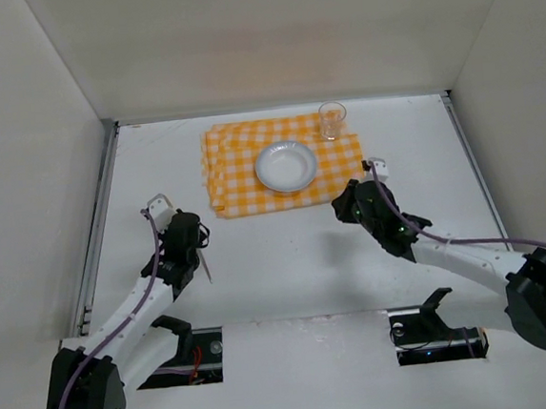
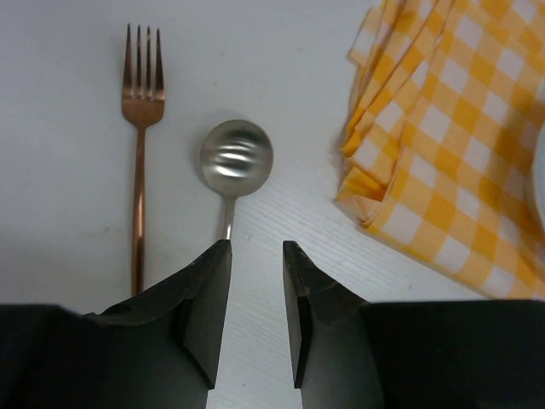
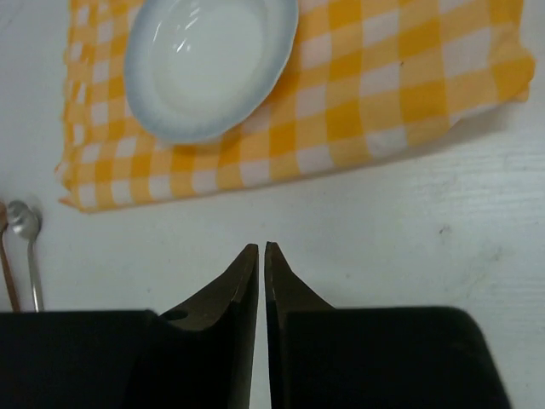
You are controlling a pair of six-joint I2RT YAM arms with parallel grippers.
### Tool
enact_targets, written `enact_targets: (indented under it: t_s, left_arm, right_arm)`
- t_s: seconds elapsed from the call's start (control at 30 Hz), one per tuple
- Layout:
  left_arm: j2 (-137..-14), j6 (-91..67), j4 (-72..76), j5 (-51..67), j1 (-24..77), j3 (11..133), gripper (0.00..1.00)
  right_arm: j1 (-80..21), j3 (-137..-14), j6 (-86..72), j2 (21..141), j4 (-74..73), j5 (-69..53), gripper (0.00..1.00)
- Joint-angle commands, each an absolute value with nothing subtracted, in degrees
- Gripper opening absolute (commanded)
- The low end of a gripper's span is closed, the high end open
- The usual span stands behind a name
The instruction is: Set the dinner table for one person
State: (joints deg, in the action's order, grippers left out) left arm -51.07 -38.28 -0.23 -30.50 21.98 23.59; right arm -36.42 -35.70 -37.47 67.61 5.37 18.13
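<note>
Dinner table point(image 1: 287, 261), a broad white surface, fills the middle of the overhead view. A yellow-and-white checked cloth point(image 1: 243, 193) lies in its upper centre. A white plate point(image 1: 286, 165) sits on the cloth, and a clear glass point(image 1: 333, 120) stands at the cloth's upper right corner.

In the left wrist view, a copper-coloured fork point(image 2: 140, 128) and a silver spoon point(image 2: 236, 159) lie side by side on the bare tabletop. They are to the left of the cloth and do not touch it.

The left claw point(image 2: 255, 281) hangs above the spoon's handle. Its jaws stand a moderate gap apart and hold nothing. The handle disappears behind the tip of the jaw on the left of the frame.

The right claw point(image 3: 261, 256) hovers over bare table below the cloth. Its jaws are closed to a thin slit and grip nothing.

The step in hand appears to be fetching the cutlery, starting with the fork. The next move probably calls for three things:
- Shift the left claw so the fork's handle lies between the jaws.
- Lower it to the tabletop.
- Close on the thin handle without nudging the spoon just beside it.

No brand, label or writing can be read in any view.
</note>
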Motion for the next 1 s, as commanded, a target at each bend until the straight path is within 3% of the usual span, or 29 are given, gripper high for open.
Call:
enact_targets:
  t_s: [0.0,0.27,0.67,0.83,0.97]
  left_arm:
    - [-53.5,-38.8,-5.4,-31.4,21.4,24.2,0.29]
    - [-59.8,-40.9,-8.7,-29.7,23.5,25.0,0.3]
    - [-66.4,-42.1,-8.5,-29.1,26.1,25.3,0.28]
    - [-69.2,-42.0,-6.8,-28.0,26.1,25.2,0.14]
    - [-67.4,-41.7,-6.4,-27.9,26.3,24.8,0.03]
  right_arm:
    - [-40.7,-34.6,-38.7,60.0,11.0,21.7,0.16]
    - [-44.8,-28.1,-35.5,54.8,10.3,23.3,0.27]
    - [-44.7,-25.0,-34.7,53.8,14.8,22.6,0.31]
    - [-44.8,-24.6,-34.9,52.7,14.9,22.9,0.34]
    - [-44.3,-23.6,-35.2,50.5,14.9,23.6,0.46]
